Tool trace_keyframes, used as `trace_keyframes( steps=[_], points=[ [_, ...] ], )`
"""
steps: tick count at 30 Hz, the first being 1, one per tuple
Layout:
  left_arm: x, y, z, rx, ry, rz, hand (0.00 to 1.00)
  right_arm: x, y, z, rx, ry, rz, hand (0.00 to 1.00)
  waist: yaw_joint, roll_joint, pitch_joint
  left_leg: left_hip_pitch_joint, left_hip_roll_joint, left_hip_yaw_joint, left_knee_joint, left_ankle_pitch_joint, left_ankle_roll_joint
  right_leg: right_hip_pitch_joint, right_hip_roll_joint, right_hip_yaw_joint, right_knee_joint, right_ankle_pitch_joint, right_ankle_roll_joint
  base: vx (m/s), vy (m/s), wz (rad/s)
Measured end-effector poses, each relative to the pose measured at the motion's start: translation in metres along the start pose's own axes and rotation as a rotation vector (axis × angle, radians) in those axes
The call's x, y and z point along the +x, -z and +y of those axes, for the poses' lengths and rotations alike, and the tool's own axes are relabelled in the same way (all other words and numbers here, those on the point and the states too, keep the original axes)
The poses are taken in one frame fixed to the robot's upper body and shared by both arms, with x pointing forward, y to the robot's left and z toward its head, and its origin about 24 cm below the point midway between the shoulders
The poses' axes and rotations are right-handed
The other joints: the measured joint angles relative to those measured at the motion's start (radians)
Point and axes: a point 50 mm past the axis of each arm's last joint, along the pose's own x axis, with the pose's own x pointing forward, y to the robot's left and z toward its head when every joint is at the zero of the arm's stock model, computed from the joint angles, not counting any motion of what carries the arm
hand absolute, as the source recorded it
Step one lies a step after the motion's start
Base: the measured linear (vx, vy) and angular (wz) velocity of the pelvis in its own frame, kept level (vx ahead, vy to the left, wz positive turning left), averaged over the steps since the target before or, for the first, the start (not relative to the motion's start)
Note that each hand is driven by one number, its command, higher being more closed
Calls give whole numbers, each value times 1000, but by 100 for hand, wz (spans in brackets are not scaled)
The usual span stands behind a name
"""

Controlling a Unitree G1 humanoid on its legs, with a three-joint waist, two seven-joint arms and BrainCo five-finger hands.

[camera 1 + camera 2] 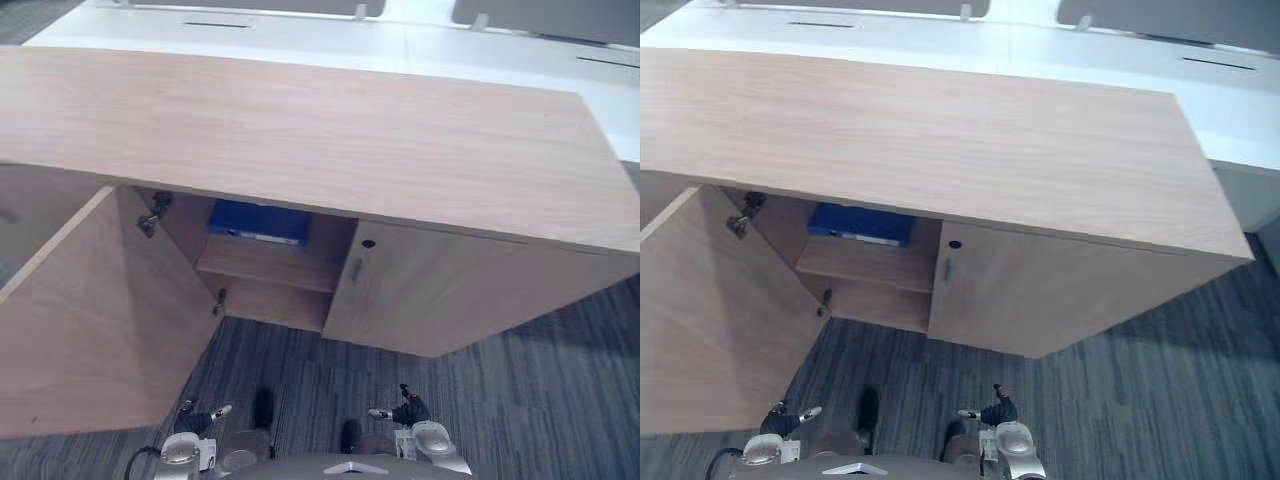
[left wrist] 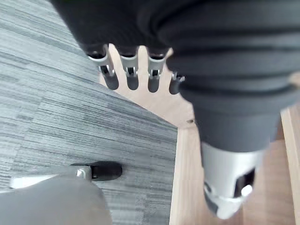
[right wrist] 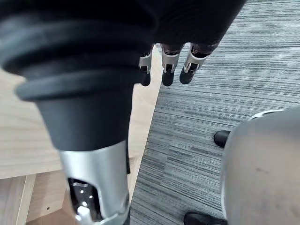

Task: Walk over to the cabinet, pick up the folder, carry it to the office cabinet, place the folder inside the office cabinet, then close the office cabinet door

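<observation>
A blue folder (image 1: 258, 222) lies flat on the upper shelf inside the wooden office cabinet (image 1: 300, 140). The cabinet's left door (image 1: 90, 320) stands swung wide open toward me. Its right door (image 1: 420, 290) is closed. My left hand (image 1: 205, 415) hangs low near the floor, just right of the open door's lower edge, fingers (image 2: 131, 75) straight and holding nothing. My right hand (image 1: 400, 410) hangs low in front of the closed door, its fingers (image 3: 166, 65) also straight and empty. Both hands are well below and in front of the folder.
A white desk surface (image 1: 400, 45) runs behind the cabinet. Grey striped carpet (image 1: 520, 400) covers the floor in front and to the right. The open door blocks the left side.
</observation>
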Motion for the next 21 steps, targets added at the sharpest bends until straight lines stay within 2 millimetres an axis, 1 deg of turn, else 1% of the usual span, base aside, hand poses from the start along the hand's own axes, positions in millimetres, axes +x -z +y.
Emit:
trace_keyframes(
  steps=[1,2,3,4,5,6,7,8,11,12,13,15,16,18,19,20,21],
  points=[
    [0,-1,-2,-36,-1,2,0,0,0,-6,17,24,1,0,-5,4,-2,-39,18,81,168,3,6,4,-18,-49,27,-15,-3,-17,43,101],
    [-1,2,-3,-55,-4,8,0,0,1,-11,17,35,3,0,-8,7,-4,-36,25,106,216,7,12,9,-19,-65,44,-26,-2,-28,-4,100],
    [-3,6,-3,-76,-7,21,0,1,1,-14,13,42,5,0,-16,29,-14,-15,18,104,181,0,9,27,-7,-82,59,-55,13,-18,-11,80],
    [-3,9,-2,-94,-14,30,0,0,3,-13,28,46,14,0,-14,18,-21,35,7,87,74,32,7,42,-9,-105,40,-56,15,-46,-2,73],
    [-3,11,0,-99,-20,34,0,0,4,-12,35,45,18,0,-10,12,-28,56,-2,75,20,65,1,47,-12,-114,27,-53,13,-48,16,55],
    [-4,14,3,-98,-28,42,0,0,4,-10,46,43,20,0,-6,9,-34,89,-7,56,-70,114,1,62,-5,-135,2,-50,8,-65,9,52],
    [-4,16,6,-100,-37,49,0,0,4,-8,50,41,23,0,-9,8,-35,92,-9,39,-95,129,2,73,0,-154,-9,-50,11,-50,1,51],
    [-5,18,8,-106,-43,54,0,0,5,-8,53,42,28,0,-8,7,-36,91,-10,29,-97,130,1,77,3,-154,-13,-53,15,-50,3,41],
    [-9,33,17,-158,-83,102,0,-1,12,-8,57,42,59,0,-8,13,-38,109,-19,-4,-98,128,-3,114,7,-155,-26,-53,15,-13,9,27],
    [-11,40,20,-194,-101,122,0,-2,16,-9,58,45,77,0,-7,19,-44,112,-21,-9,-99,126,-7,121,8,-156,-29,-54,17,-3,6,15],
    [-12,42,22,-208,-112,130,0,-3,17,-9,61,47,82,0,-6,21,-47,113,-22,-12,-99,126,-7,124,8,-157,-31,-54,17,-4,3,16],
    [-14,48,31,-296,-168,147,0,-3,18,-11,74,59,86,0,-5,29,-48,114,-25,-30,-99,127,-9,134,10,-167,-36,-55,18,1,-9,23],
    [-14,49,40,-401,-223,148,0,-3,18,-12,75,63,87,0,-6,31,-48,116,-27,-40,-99,127,-9,144,10,-179,-39,-57,20,2,-11,23],
    [-15,51,49,-522,-283,147,0,-2,17,-12,75,63,83,0,0,30,-48,119,-26,-41,-99,126,-10,149,11,-180,-42,-58,20,22,-22,10],
    [-16,48,59,-611,-332,121,0,-2,16,-12,75,63,81,0,2,28,-48,123,-26,-45,-99,124,-11,160,15,-181,-53,-57,19,33,-26,4],
    [-16,47,62,-625,-342,116,0,-2,17,-13,75,64,82,0,2,28,-49,124,-27,-47,-99,124,-12,162,15,-181,-54,-57,19,41,-30,12],
    [-15,43,71,-668,-377,86,0,-2,17,-13,73,65,82,0,3,27,-48,125,-29,-56,-99,124,-12,171,18,-182,-59,-56,17,44,-25,17]
  ],
)
